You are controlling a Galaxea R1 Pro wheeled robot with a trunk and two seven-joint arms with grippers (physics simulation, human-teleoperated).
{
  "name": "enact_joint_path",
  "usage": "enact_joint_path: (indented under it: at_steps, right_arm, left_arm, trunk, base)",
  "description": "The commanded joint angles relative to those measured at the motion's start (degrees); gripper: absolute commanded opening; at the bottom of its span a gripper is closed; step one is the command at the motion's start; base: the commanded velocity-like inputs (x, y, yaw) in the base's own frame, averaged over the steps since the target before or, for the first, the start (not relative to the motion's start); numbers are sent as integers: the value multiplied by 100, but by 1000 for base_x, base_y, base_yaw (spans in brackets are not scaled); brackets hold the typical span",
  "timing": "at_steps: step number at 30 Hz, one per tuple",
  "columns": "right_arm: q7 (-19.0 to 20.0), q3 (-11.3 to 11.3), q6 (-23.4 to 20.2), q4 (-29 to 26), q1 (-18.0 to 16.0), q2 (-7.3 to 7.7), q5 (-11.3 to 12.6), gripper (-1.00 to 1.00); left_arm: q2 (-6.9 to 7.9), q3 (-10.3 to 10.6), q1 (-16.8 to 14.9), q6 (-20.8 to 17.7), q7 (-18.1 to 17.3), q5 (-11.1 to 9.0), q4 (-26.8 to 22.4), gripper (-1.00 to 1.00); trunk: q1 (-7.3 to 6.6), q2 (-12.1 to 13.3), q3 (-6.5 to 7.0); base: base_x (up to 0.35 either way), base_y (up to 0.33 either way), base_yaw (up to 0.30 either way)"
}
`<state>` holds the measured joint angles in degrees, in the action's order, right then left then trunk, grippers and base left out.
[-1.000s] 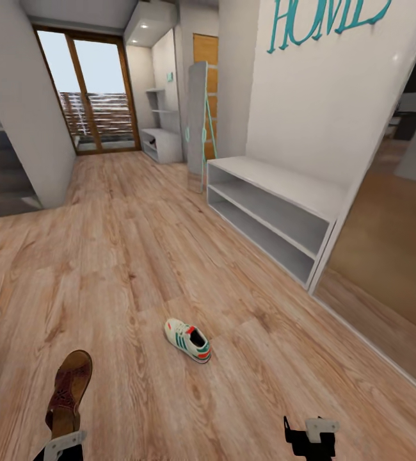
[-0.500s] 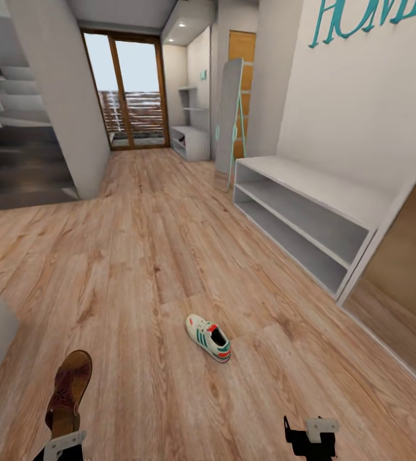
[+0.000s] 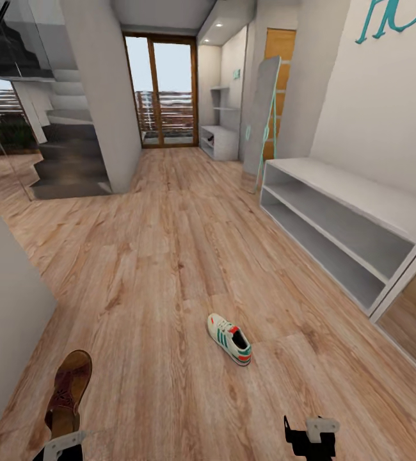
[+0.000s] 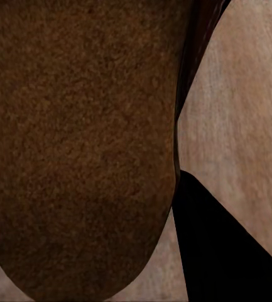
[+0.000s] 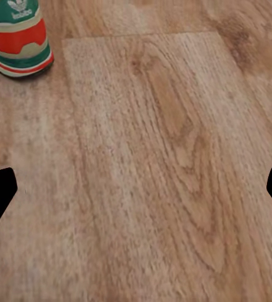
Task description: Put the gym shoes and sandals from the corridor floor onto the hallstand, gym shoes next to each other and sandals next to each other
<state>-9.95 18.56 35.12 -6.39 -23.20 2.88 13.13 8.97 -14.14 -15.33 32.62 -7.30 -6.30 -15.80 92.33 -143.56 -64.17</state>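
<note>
Left gripper (image 3: 64, 442) clamped on flat brown leather sandal (image 3: 69, 389), most of sole jutting past jaws, so could swing or slip loose. Right gripper (image 3: 312, 437) spread wide, empty. White green-striped sneaker (image 3: 229, 339) on wood-plank floor (image 3: 169, 256) ahead of right jaws; pale grey rack (image 3: 349, 237) well beyond, might get clipped driving over.

The head view looks forward and down the corridor floor (image 3: 169, 256). The right wrist view faces the planks closely, sharing the gym shoe (image 3: 230, 339) (image 5: 16, 34) at top left.

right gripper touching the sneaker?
Apart. In the right wrist view, bare floor separates the open right gripper from the sneaker.
</note>
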Motion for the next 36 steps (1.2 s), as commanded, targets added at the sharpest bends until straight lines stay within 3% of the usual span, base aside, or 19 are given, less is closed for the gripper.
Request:
enact_joint_path:
  at_steps: [1, 30, 36]
  right_arm:
    - [-24, 51, 12, -2, 0, 2, 41, 100]
    - [-24, 51, 13, -2, 0, -4, 33, 100]
    - [-21, 51, 10, -2, 0, -4, 32, 100]
  left_arm:
    - [-1, -19, -5, 8, -61, -47, 7, -100]
    - [-10, -19, -5, 8, -61, -43, 7, -100]
    - [-17, -18, -5, 8, -61, -39, 7, -100]
  trunk:
    - [-1, -2, -4]
    - [-1, -2, -5]
    - [-1, -2, -5]
  base:
    - [0, 0, 279]
    - [0, -1, 279]
    - [0, -151, 270]
